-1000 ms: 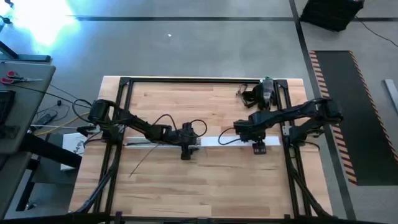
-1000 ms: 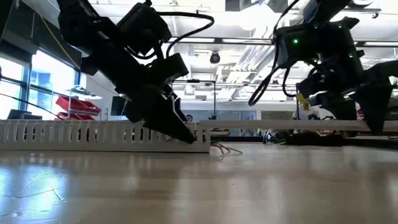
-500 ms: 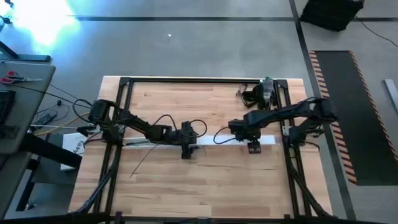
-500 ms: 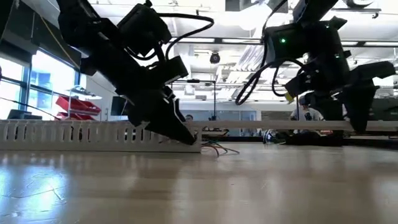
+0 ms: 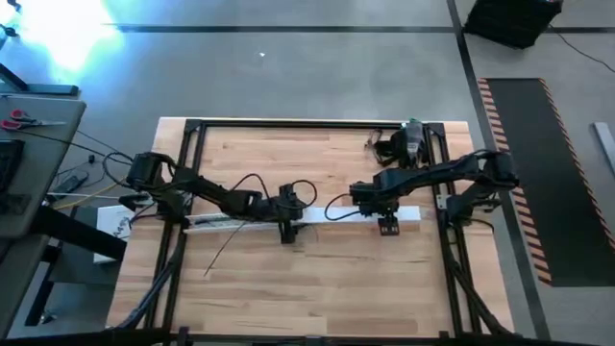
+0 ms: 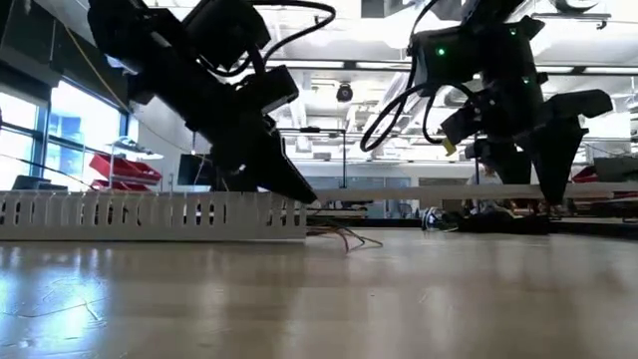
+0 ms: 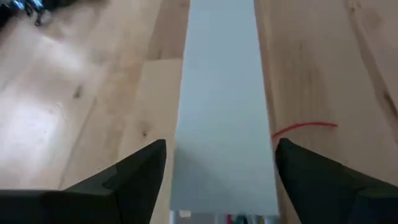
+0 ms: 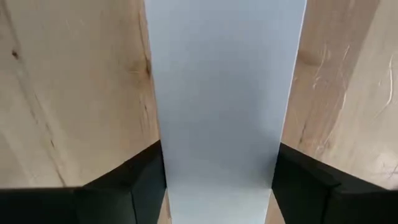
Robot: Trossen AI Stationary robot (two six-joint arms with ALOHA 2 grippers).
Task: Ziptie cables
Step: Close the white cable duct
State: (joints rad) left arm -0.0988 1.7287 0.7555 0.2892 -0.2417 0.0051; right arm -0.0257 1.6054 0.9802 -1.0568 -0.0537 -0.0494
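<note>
Sliding leftward, the cover strip, pinched by the right gripper, is exposing loose cables; the left gripper apparently straddles it, fingers apart.

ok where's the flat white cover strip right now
In the high view, the cover strip lies across the table's middle, between the left tool and right tool.
</note>
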